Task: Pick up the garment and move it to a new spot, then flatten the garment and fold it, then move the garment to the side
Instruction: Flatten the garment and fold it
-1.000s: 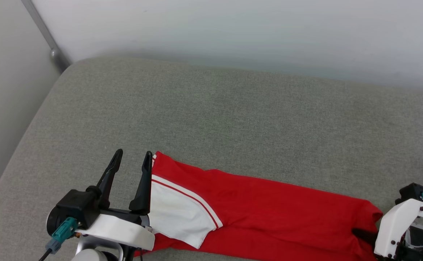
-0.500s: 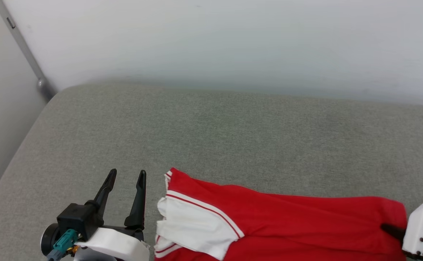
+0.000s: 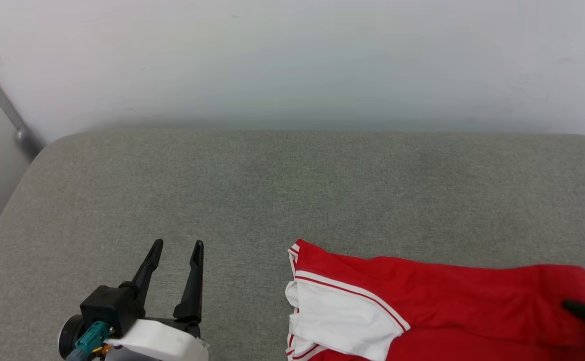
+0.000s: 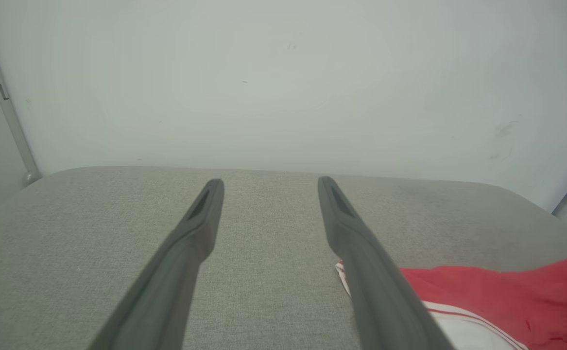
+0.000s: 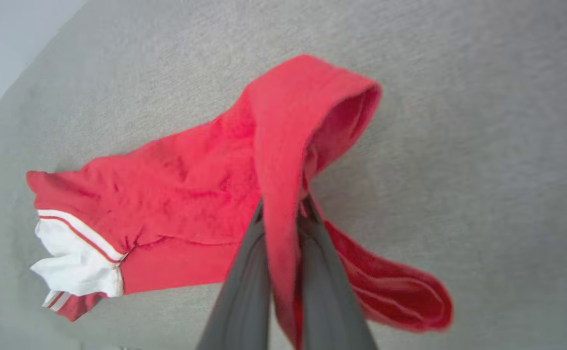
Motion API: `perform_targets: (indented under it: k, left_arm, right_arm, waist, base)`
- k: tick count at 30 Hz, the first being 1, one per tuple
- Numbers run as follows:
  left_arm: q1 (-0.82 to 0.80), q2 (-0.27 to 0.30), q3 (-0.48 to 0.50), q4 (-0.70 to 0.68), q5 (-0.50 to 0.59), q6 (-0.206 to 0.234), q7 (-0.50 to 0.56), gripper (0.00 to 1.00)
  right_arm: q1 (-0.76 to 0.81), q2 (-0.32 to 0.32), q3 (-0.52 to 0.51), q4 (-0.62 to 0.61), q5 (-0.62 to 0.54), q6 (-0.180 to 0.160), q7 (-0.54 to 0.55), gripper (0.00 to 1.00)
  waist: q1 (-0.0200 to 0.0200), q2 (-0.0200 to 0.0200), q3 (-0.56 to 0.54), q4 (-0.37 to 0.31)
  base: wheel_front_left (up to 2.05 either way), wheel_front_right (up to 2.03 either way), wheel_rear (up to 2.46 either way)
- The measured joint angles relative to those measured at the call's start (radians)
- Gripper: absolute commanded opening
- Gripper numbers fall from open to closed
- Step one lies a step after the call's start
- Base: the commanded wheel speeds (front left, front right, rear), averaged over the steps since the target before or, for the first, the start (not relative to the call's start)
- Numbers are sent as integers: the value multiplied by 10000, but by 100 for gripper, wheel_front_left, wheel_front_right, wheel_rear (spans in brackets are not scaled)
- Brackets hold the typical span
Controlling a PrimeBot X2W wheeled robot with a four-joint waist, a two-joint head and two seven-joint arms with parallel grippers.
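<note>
Black fingers [image 3: 193, 281] — white shell [image 3: 157, 342], teal plug [image 3: 89, 335]

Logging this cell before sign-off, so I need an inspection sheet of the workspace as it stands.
Surface: grey woven fabric pad, flat, rounded corner.
Job's things: red jersey T-shirt with white striped-trim sleeve, lying in a long strip, one end lifted.
Clutter: nothing seen.
Grippers: left gripper open, apart from the shirt; right gripper shut on the shirt's red end.
Cables: teal plug at the left wrist.
Surroundings: pale wall; grey metal pole on the left.
</note>
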State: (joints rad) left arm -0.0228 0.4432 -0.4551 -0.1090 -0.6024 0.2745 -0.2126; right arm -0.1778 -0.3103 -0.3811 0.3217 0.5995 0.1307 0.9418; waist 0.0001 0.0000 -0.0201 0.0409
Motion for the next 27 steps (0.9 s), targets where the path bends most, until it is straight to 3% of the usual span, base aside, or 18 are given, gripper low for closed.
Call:
perform_targets:
  k: [7, 12, 15, 21, 27]
  left_arm:
    - [-33, -27, -148, 42, -4, -86, 75, 100]
    - [-225, -125, -311, 161, -4, -199, 117, 100]
    - [-294, -144, -391, 242, -6, -288, 119, 100]
    - [-546, -270, -621, 414, -12, -466, 184, 100]
    - [-701, -326, -746, 568, -6, -623, 205, 100]
  right_arm:
    - [-170, 2132, -167, -454, 1894, 0, 1893, 0]
    - [-160, 2541, 468, -502, 3421, 0, 2324, 0]
    - [-175, 2550, 1620, 75, 4803, 0, 1749, 0]
    - [-331, 2596, 4332, 922, 6472, 0, 2, 0]
    - [-763, 2604, 5908, 1546, 6890, 0, -1661, 0]
  waist:
    - [0, 0, -16, 97]
    - [-1, 0, -30, 319]
    - [-1, 0, -31, 442]
    - [-1, 0, -2, 790]
    - [-1, 0, 98, 1121]
  base:
    - [0, 0, 0]
    - [0, 0, 0]
    - [0, 0, 0]
    - [0, 0, 0]
    - [0, 0, 0]
